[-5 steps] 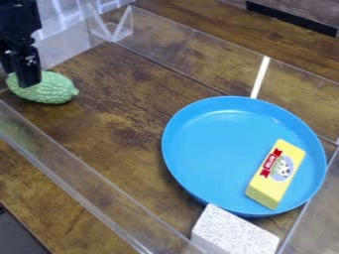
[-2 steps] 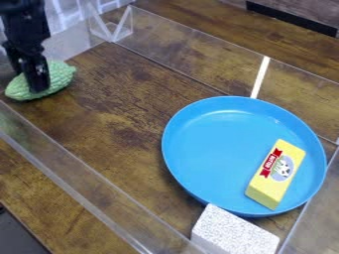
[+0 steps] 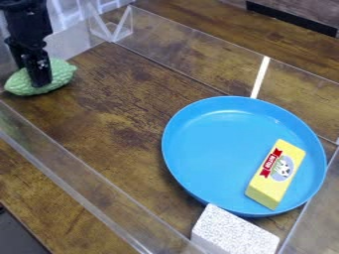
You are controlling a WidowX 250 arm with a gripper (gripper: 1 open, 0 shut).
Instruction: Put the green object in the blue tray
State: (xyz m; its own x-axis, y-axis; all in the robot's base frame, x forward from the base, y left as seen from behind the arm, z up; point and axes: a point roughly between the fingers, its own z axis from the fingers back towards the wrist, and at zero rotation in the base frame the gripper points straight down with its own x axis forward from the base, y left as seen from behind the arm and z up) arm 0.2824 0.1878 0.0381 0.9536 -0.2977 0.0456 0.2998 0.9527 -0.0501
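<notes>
hand (image 3: 32, 69) pointing down, fingers clamped on green object (image 3: 40, 77) at table's far-left, blue tray (image 3: 219, 134) well apart

Wooden table (image 3: 119, 129); green object (image 3: 40, 81), blue tray (image 3: 212, 149), sponge (image 3: 233, 234).

- we see the gripper (image 3: 35, 71) slightly higher than a second ago, still down into the green object (image 3: 40, 78); its fingers have drawn in around it
- the green object sits slightly shifted under the fingers
</notes>
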